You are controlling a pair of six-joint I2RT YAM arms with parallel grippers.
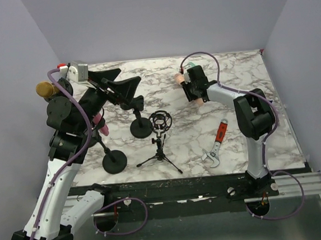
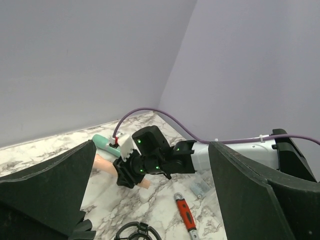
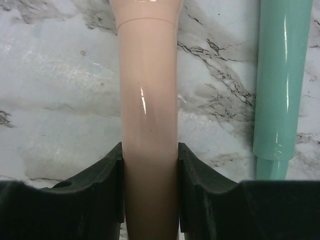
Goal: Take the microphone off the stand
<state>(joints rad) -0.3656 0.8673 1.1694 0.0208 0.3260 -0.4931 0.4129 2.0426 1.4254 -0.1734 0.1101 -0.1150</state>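
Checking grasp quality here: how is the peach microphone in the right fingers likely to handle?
Probably slippery: the peach microphone has a glossy, highlighted shell, and the right fingers pinch only its round sides. Likely rigid, since it shows no bend. Released on the marble table, it may well roll.

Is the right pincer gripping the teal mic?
No, the right pincer clamps the peach mic; the teal mic lies free beside it.

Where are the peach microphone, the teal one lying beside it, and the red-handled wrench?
peach microphone [image 3: 150, 100]: right wrist view, on its glossy handle.
teal microphone [image 3: 282, 75]: right wrist view, on its handle.
red-handled wrench [image 1: 220, 132]: top external view, on the red handle.
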